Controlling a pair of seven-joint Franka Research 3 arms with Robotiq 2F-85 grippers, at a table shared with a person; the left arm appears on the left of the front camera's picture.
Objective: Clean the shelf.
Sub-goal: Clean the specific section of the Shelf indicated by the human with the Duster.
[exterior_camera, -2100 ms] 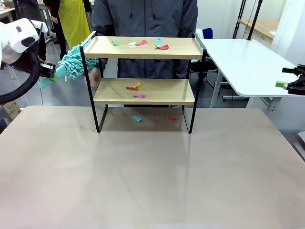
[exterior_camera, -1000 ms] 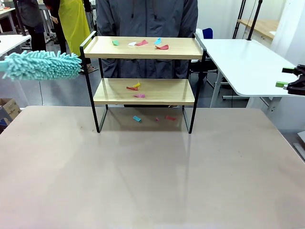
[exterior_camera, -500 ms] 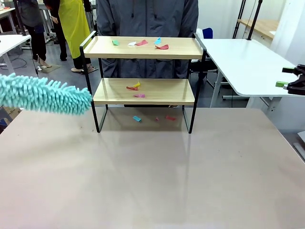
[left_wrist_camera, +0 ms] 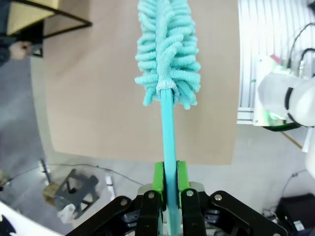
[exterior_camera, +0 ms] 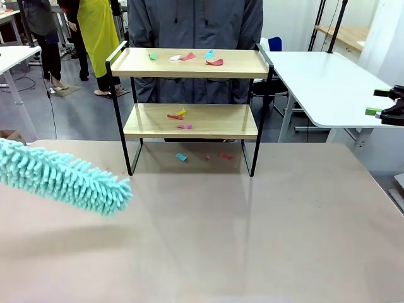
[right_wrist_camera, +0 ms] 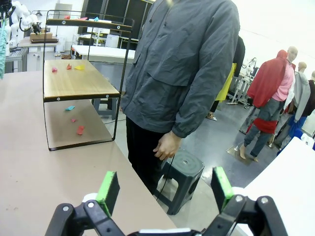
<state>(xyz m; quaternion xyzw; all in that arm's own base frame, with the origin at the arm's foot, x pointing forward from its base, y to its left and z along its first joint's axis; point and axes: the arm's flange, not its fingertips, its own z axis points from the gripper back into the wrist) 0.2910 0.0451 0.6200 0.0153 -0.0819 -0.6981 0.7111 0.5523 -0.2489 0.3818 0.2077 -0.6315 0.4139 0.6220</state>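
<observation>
Table — shelf, coloured scraps

1. A broad beige table takes up the near ground, its top matt and faintly glossy toward the middle.
2. A person in a grey zipped jacket stands at its far side; the right wrist view shows the jacket over dark trousers.
3. A dark plastic stool stands on the grey floor just beside that person's legs.
4. A white table stands to the right, on white legs.
5. Black poles rise behind the white table.
6. A person in a yellow garment stands far back on the left.
7. A mannequin in a red hooded top stands among others well behind.
</observation>
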